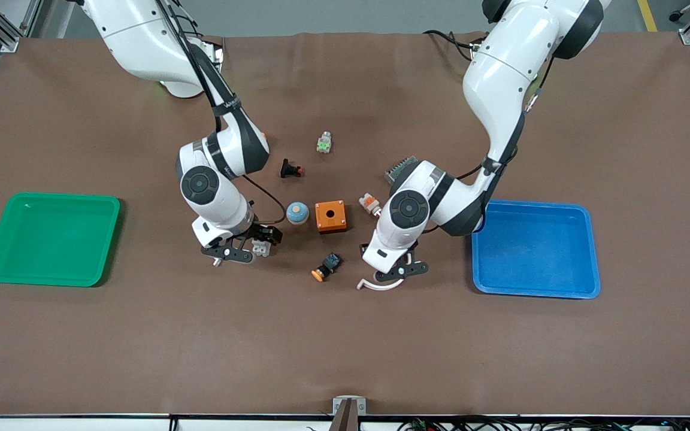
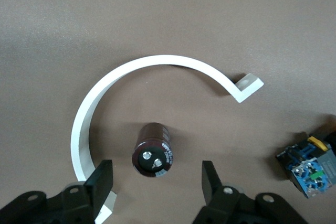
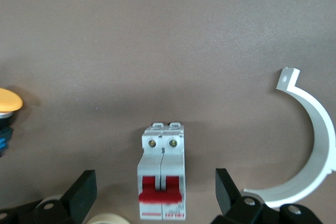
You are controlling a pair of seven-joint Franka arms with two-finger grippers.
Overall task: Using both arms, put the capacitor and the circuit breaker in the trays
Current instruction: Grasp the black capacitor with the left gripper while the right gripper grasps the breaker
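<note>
I have the right gripper (image 3: 152, 192) above the table, fingers spread wide either side of the circuit breaker (image 3: 162, 172), not gripping. The left gripper (image 2: 157, 184) likewise sits released around the capacitor (image 2: 153, 150), which stands inside a white curved bracket (image 2: 113, 85).

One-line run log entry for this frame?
left gripper: open, straddling small black cylindrical capacitor | right gripper: open, straddling light-grey red-levered circuit breaker | both parts on table
</note>
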